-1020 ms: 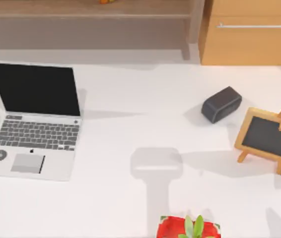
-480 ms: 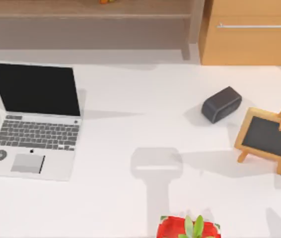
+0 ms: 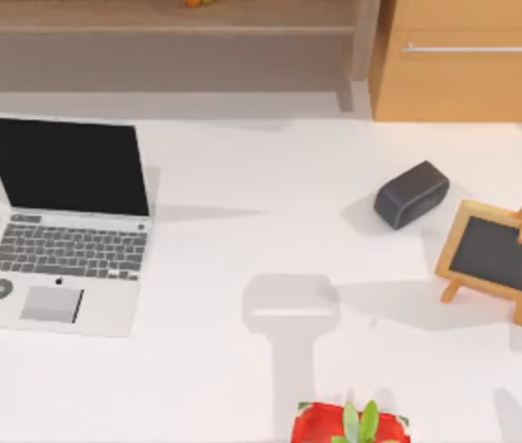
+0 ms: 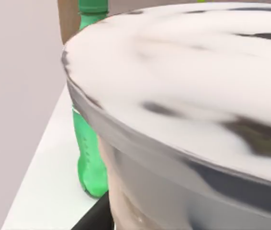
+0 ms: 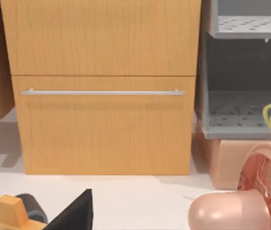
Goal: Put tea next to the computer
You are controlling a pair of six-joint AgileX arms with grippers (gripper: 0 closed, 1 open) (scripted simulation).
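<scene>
The tea (image 4: 183,96) sits very close under my left wrist camera: a round white lid with dark marks over a pale body. A dark piece of my left gripper (image 4: 95,218) pokes in beside the cup's base. The computer (image 3: 63,221), a silver laptop with a black screen, stands open at the table's left side in the top view. A dark piece of my right gripper (image 5: 73,213) appears in the right wrist view, facing a wooden drawer cabinet (image 5: 102,86).
A green bottle (image 4: 90,153) stands right beside the tea on a white surface near its edge. On the table's right are a dark grey rounded box (image 3: 411,194) and a wood-framed blackboard easel (image 3: 501,258). A red pot with a plant (image 3: 353,425) sits at the front edge.
Faint shadows at the table's left edge in the top view have grown slightly. Nothing on the table has moved.
</scene>
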